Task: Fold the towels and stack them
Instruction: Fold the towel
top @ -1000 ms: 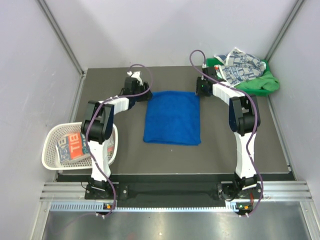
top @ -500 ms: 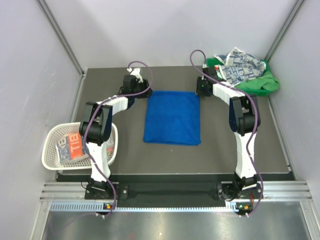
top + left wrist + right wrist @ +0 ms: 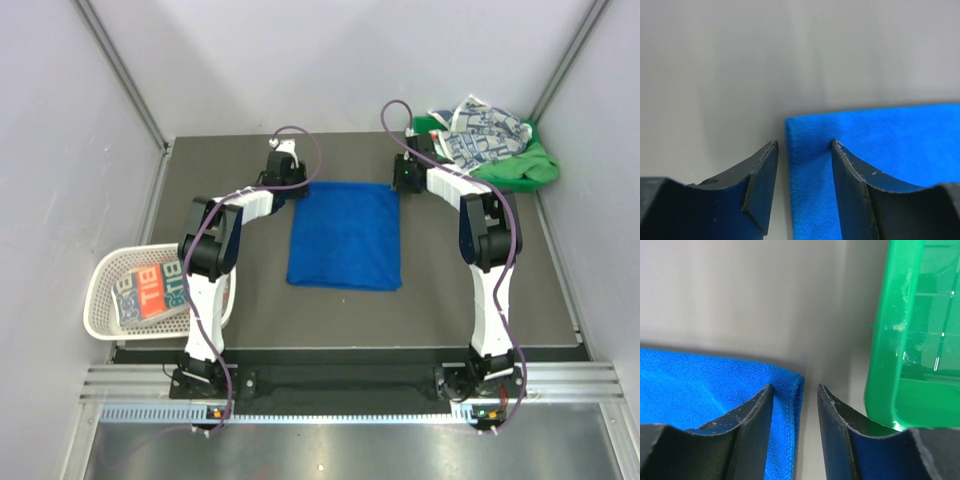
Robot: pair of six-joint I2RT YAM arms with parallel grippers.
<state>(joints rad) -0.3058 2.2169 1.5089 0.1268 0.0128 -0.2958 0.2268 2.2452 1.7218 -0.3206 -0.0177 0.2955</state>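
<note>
Though flat, towel crnr in tool

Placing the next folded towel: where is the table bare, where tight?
Bare: the table strip between the blue towel and the near edge. Tight: far right, green tray and towel pile; left edge, basket; left gripper and right gripper at that towel's far corners.

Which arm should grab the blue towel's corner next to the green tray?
Right: the right gripper straddles that blue towel corner beside the green tray; the left gripper sits at the other far corner.
</note>
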